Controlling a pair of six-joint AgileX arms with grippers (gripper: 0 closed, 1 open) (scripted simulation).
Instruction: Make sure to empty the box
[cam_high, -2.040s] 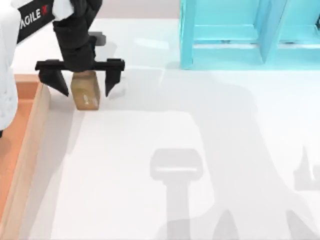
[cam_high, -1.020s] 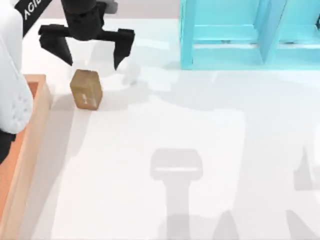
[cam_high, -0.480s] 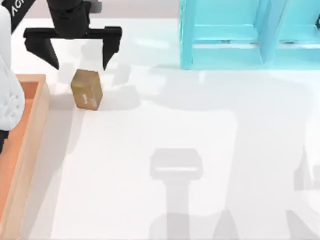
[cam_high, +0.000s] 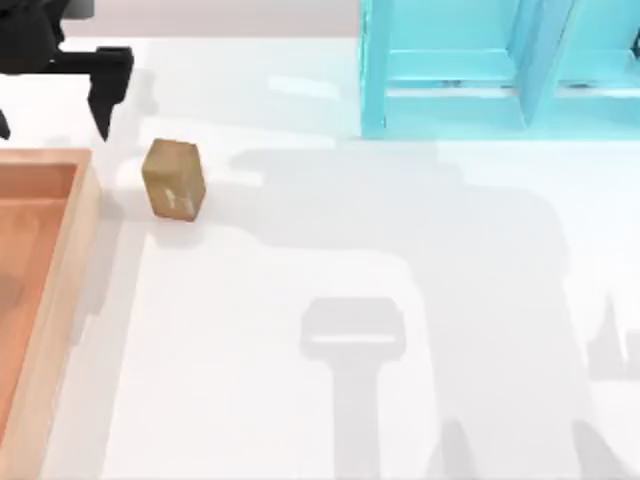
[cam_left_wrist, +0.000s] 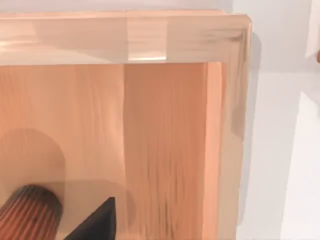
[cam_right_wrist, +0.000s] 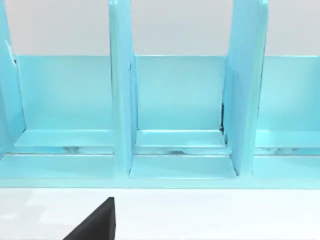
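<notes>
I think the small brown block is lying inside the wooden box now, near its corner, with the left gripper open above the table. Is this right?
Not quite. The top view shows the small brown block on the white table, outside the wooden box, just right of its rim. The left gripper is indeed open above the table.

A real tabletop: a flat, featureless white table (cam_high: 350, 300), a plain turquoise shelf frame (cam_high: 500, 70) far right, soft shadows.
</notes>
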